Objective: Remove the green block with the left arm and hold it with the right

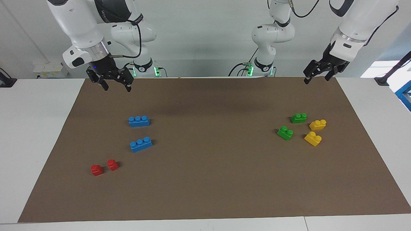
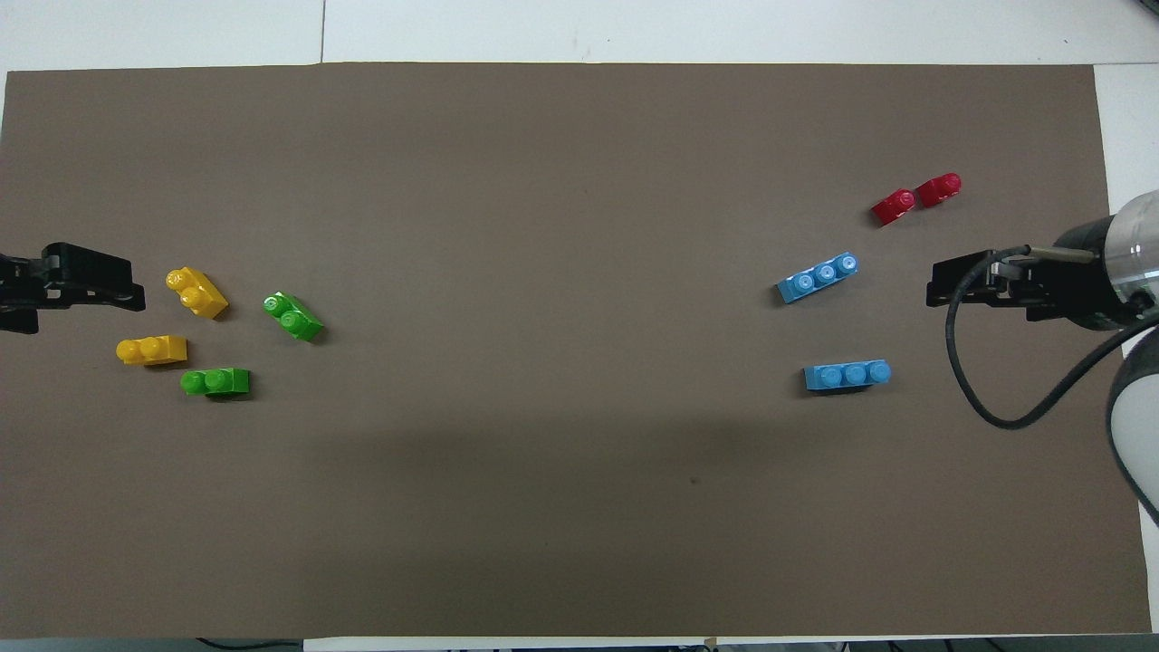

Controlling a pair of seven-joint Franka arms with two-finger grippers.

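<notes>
Two green blocks lie on the brown mat (image 1: 205, 179) toward the left arm's end. One green block (image 1: 298, 118) (image 2: 215, 382) is nearer to the robots. The other green block (image 1: 285, 132) (image 2: 292, 316) lies farther out and more toward the table's middle. My left gripper (image 1: 316, 79) (image 2: 90, 281) is open and empty, raised over the mat's edge at the left arm's end, apart from the blocks. My right gripper (image 1: 116, 87) (image 2: 960, 288) is open and empty, raised over the mat at the right arm's end.
Two yellow bricks (image 1: 318, 124) (image 1: 313, 138) lie beside the green blocks, toward the left arm's end. Two blue three-stud bricks (image 1: 139, 121) (image 1: 141, 144) and two small red bricks (image 1: 97, 170) (image 1: 112, 164) lie toward the right arm's end.
</notes>
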